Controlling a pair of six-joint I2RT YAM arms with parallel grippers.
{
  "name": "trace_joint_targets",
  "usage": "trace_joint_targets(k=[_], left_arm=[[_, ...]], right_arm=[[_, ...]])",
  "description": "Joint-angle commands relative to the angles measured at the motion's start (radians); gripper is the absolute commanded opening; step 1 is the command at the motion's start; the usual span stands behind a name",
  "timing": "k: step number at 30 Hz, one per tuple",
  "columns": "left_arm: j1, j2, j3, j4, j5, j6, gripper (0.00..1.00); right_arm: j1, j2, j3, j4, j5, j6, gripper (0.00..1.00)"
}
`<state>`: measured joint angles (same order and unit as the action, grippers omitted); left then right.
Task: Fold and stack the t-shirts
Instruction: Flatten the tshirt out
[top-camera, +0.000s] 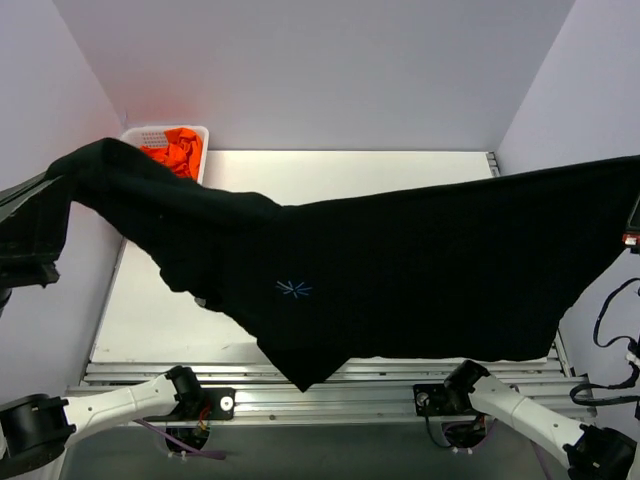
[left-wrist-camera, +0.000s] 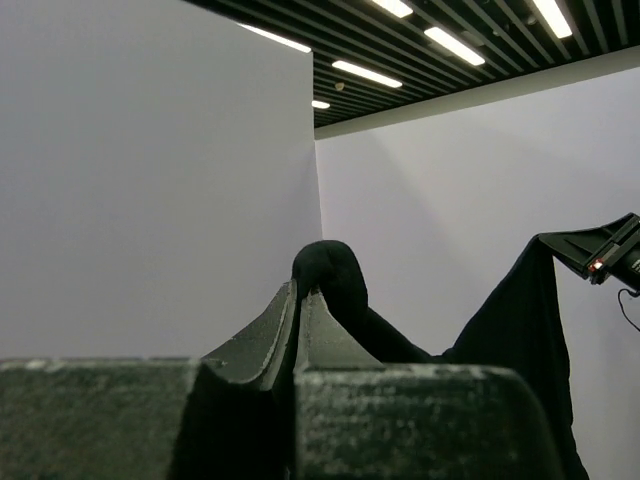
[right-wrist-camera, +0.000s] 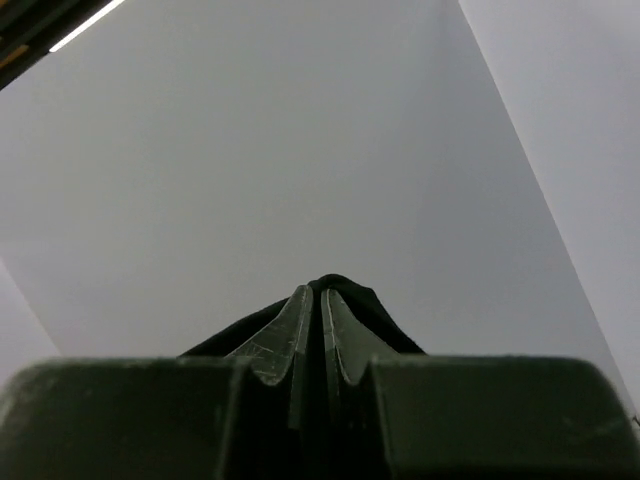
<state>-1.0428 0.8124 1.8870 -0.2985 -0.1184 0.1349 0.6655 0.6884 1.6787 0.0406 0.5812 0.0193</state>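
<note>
So the black short-sleeved cloth t-shirt (top-camera: 400, 270) is strung up in the air right across the top view, from the upper left over to the right edge. Its tiny light-blue star mark (top-camera: 294, 290) faces the camera and one corner droops toward the bottom centre. My guess is it's stretched out wide like this to pull it flat and get it square before it's laid on the white table (top-camera: 380, 170) for folding. There's no fold in it yet, so the job looks like it's in the early stages.

Left gripper (left-wrist-camera: 300, 292): the jaws are pinched tight together, with a rounded bunch of the black cloth poking out just above the tips in its wrist view. Right gripper (right-wrist-camera: 321, 290): same deal, clamped down on a bit of black fabric that humps over the tips. Neither one touches anything else as far as I can see.

The bright orange cloth t-shirts (top-camera: 178, 150) sit crumpled in the white plastic mesh basket (top-camera: 140, 133) at the upper left of the frame, partly hidden behind the black shirt's raised edge.
</note>
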Motion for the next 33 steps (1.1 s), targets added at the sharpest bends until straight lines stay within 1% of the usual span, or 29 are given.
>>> trace_joint_targets(k=[1,2,4,5,7,8,9,10,12,13,14,16,17,18,20,21,22,23,24,25,26,27,28,29,30,31,32,33], left_arm=[[0.076,-0.028,0.037,0.032,0.212,-0.020,0.02],[0.126,-0.035,0.043,0.032,0.236,-0.032,0.02],[0.179,-0.045,0.058,0.039,0.296,-0.075,0.02],[0.229,-0.047,0.064,0.047,0.318,-0.090,0.02],[0.282,-0.042,0.086,0.053,0.370,-0.122,0.02],[0.306,-0.035,0.092,0.056,0.381,-0.123,0.02],[0.349,-0.027,0.095,0.062,0.384,-0.153,0.02],[0.362,-0.018,0.095,0.067,0.375,-0.152,0.02],[0.368,0.029,0.096,0.047,0.332,-0.141,0.02],[0.366,0.047,0.080,0.042,0.266,-0.106,0.02],[0.365,0.062,0.064,0.044,0.229,-0.097,0.02],[0.360,0.109,0.025,0.058,0.157,-0.058,0.02],[0.359,0.128,-0.009,0.064,0.090,-0.052,0.02],[0.360,0.164,-0.029,0.073,0.060,-0.041,0.02],[0.363,0.206,-0.084,0.093,0.007,-0.012,0.02],[0.369,0.253,-0.101,0.101,-0.041,-0.002,0.02],[0.377,0.280,-0.117,0.104,-0.055,-0.003,0.02],[0.412,0.322,-0.156,0.113,-0.058,-0.009,0.02],[0.434,0.341,-0.181,0.122,-0.044,-0.020,0.02],[0.461,0.361,-0.210,0.162,-0.021,-0.067,0.02],[0.537,0.378,-0.245,0.183,0.011,-0.092,0.02],[0.576,0.421,-0.306,0.205,0.076,-0.119,0.02],[0.620,0.451,-0.333,0.247,0.113,-0.192,0.02],[0.660,0.482,-0.354,0.268,0.152,-0.217,0.02],[0.723,0.566,-0.382,0.281,0.172,-0.239,0.02],[0.753,0.620,-0.382,0.307,0.207,-0.273,0.02],[0.774,0.739,-0.373,0.335,0.223,-0.285,0.02],[0.811,0.804,-0.355,0.343,0.230,-0.299,0.02]], right_arm=[[-0.010,-0.069,-0.039,0.203,-0.154,-0.099,0.00],[-0.012,-0.085,-0.056,0.214,-0.167,-0.108,0.00],[-0.014,-0.095,-0.068,0.243,-0.204,-0.133,0.00],[-0.018,-0.096,-0.071,0.257,-0.204,-0.137,0.00],[-0.018,-0.080,-0.065,0.272,-0.182,-0.150,0.00],[-0.020,-0.066,-0.062,0.277,-0.170,-0.154,0.00],[-0.020,-0.052,-0.050,0.275,-0.156,-0.159,0.00],[-0.020,-0.008,-0.037,0.271,-0.114,-0.169,0.00],[-0.014,0.045,-0.007,0.262,-0.045,-0.191,0.00],[-0.007,0.078,0.002,0.263,-0.008,-0.226,0.00],[0.002,0.144,0.007,0.266,0.067,-0.249,0.00],[0.046,0.212,0.004,0.306,0.165,-0.309,0.00],[0.066,0.279,-0.007,0.335,0.224,-0.393,0.00],[0.107,0.310,-0.023,0.420,0.338,-0.448,0.00],[0.108,0.407,-0.102,0.525,0.417,-0.578,0.00],[0.088,0.439,-0.117,0.554,0.451,-0.581,0.00],[0.010,0.474,-0.123,0.530,0.450,-0.550,0.00],[-0.039,0.535,-0.131,0.483,0.433,-0.418,0.00],[-0.090,0.563,-0.138,0.372,0.404,-0.333,0.00],[-0.204,0.617,-0.149,0.322,0.303,-0.249,0.00],[-0.257,0.649,-0.160,0.280,0.248,-0.173,0.00],[-0.297,0.681,-0.196,0.250,0.200,-0.075,0.00],[-0.366,0.756,-0.214,0.243,0.113,-0.040,0.00],[-0.394,0.801,-0.224,0.237,0.068,-0.019,0.00],[-0.421,0.845,-0.237,0.239,0.037,0.046,0.00],[-0.444,0.897,-0.232,0.239,0.011,0.068,0.00],[-0.489,1.003,-0.222,0.234,-0.045,0.092,0.00],[-0.507,1.055,-0.182,0.225,-0.064,0.114,0.00]])
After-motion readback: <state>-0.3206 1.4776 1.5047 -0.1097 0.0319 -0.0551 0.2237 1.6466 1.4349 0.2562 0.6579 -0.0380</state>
